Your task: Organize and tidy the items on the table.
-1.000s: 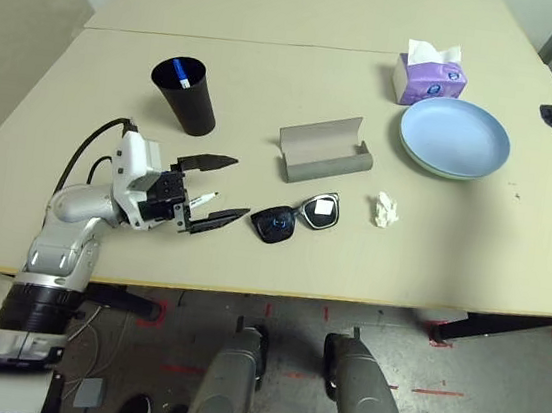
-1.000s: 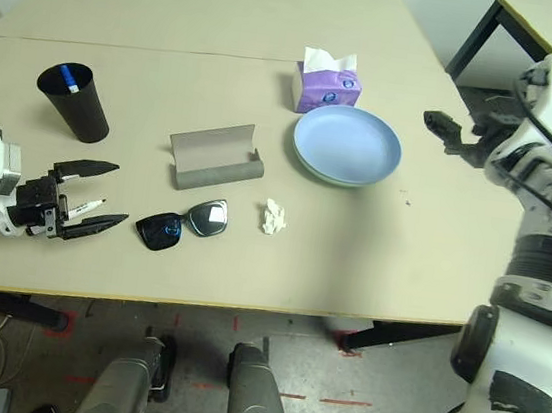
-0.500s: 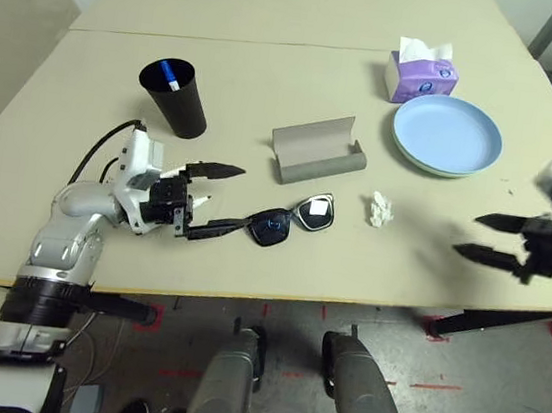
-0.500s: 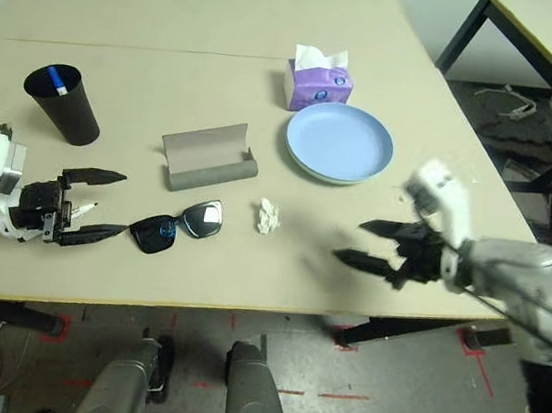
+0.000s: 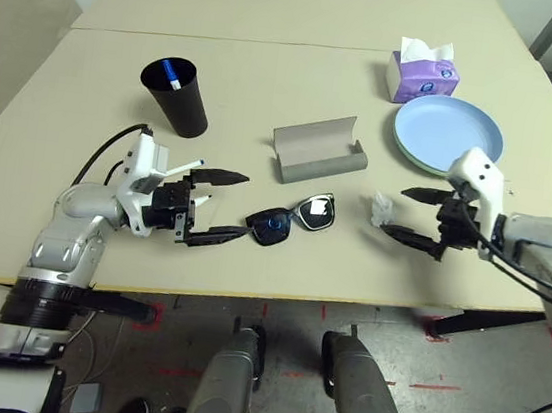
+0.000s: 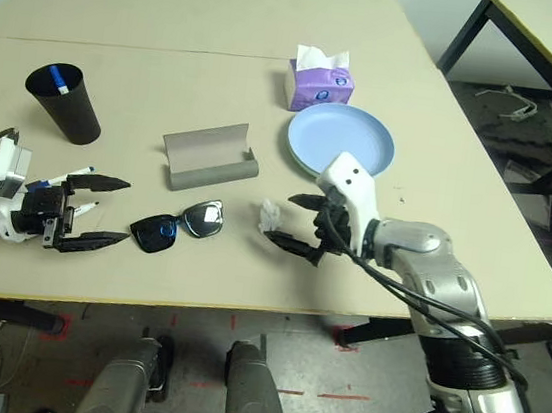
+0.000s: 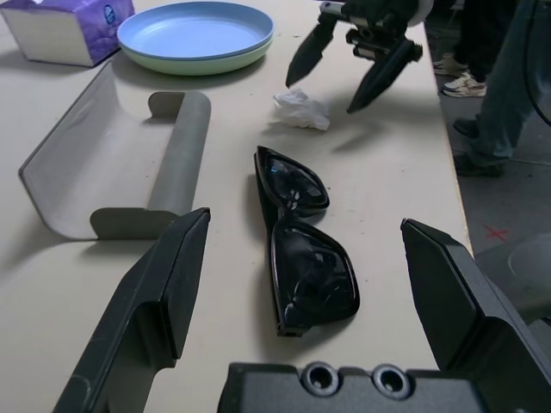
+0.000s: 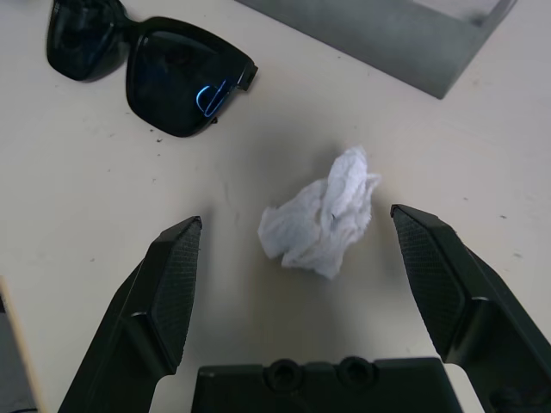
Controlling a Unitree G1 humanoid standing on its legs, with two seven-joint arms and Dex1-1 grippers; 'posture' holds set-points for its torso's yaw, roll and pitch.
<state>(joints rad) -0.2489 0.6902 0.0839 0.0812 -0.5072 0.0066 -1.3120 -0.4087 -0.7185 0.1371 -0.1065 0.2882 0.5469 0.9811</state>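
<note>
Black sunglasses point(image 5: 292, 220) lie near the table's front edge, with an open grey glasses case point(image 5: 318, 148) behind them. My left gripper point(image 5: 246, 203) stands open just left of the sunglasses point(image 7: 306, 258), which lie ahead between its fingers. A white marker point(image 5: 185, 166) rests by its far finger, and another shows between the fingers. My right gripper point(image 5: 396, 211) is open around the crumpled white tissue point(image 8: 323, 219), fingers apart from it on both sides. The stacked light-blue and green plates point(image 5: 449, 135) sit at the back right. A third marker point(image 5: 173, 82) stands in a black cup point(image 5: 176, 94).
A purple tissue box point(image 5: 423, 76) stands behind the plates. A seam point(image 5: 256, 42) crosses the far tabletop. The pale front edge point(image 5: 276, 292) runs close below both grippers. A person's legs point(image 7: 508, 86) stand beyond the right end. Another table point(image 6: 548, 39) is at the far right.
My right arm has swung in from the right and now straddles the tissue. The left gripper edged toward the sunglasses, and a marker now shows by its far finger besides the one between the fingers.
</note>
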